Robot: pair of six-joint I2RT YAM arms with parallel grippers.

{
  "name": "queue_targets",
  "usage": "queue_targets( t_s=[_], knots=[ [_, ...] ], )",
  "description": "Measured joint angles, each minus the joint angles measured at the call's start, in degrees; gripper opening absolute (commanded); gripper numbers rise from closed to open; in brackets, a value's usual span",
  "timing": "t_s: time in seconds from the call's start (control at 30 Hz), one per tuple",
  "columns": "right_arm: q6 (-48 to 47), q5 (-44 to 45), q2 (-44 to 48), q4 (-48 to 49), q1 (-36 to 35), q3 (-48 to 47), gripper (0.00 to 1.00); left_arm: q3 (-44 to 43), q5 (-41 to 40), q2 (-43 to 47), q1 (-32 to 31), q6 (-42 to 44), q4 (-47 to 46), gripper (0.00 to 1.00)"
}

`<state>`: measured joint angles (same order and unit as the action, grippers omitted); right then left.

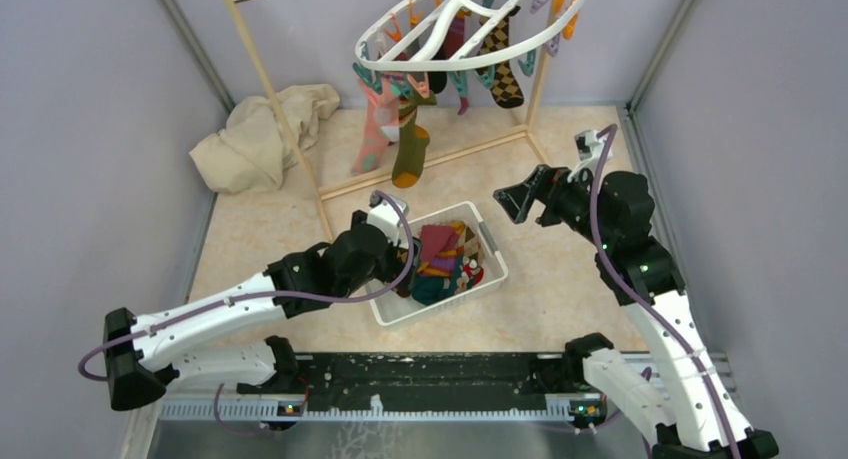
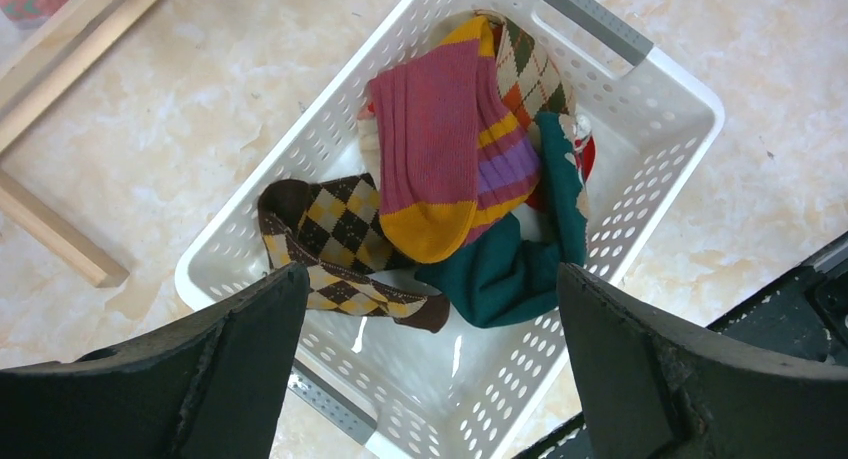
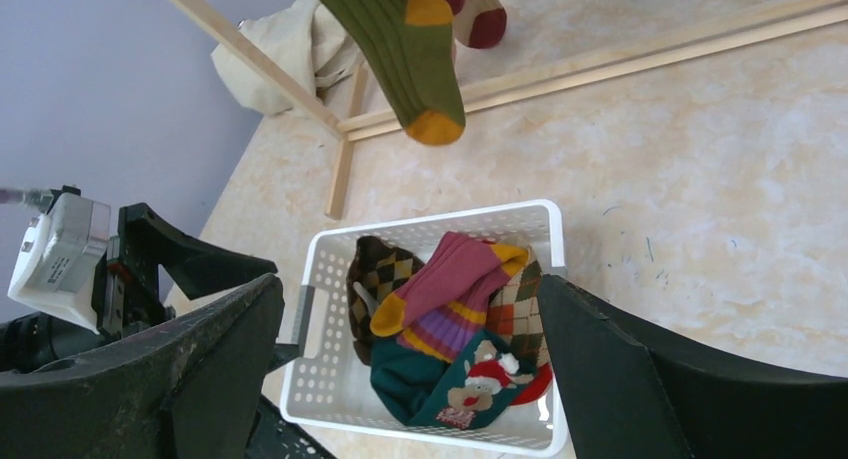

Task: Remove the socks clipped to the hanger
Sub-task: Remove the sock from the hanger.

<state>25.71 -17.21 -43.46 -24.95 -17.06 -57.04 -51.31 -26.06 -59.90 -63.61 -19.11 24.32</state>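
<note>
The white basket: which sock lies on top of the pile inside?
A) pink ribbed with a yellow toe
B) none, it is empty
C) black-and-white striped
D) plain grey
A: the pink ribbed sock with a yellow toe lies over the others in the white basket.

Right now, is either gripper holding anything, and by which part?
Nothing is held: the left gripper hangs open above the white perforated plastic basket, the right gripper open too.
</note>
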Motion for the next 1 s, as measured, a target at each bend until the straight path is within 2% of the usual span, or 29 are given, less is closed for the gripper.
queue_targets(
  t_s=[0.43, 0.83, 1.0],
  knots=[
    [1.57, -3.28, -0.9, 0.46, 0.0, 0.9, 0.98, 0.17, -0.37, -2.51, 0.0, -0.59, -1.7, 0.99],
    [1.51, -3.65, -0.22, -0.7, 0.0, 0.92, 0.98, 0.22, -2.49, -5.84, 0.0, 1.49, -7.04, 0.99],
    [1.51, -3.63, 0.57, -0.5, 0.0, 1.95, 0.98, 2.75, -3.26, -5.35, 0.81, 2.27, -10.08, 0.99]
  ],
)
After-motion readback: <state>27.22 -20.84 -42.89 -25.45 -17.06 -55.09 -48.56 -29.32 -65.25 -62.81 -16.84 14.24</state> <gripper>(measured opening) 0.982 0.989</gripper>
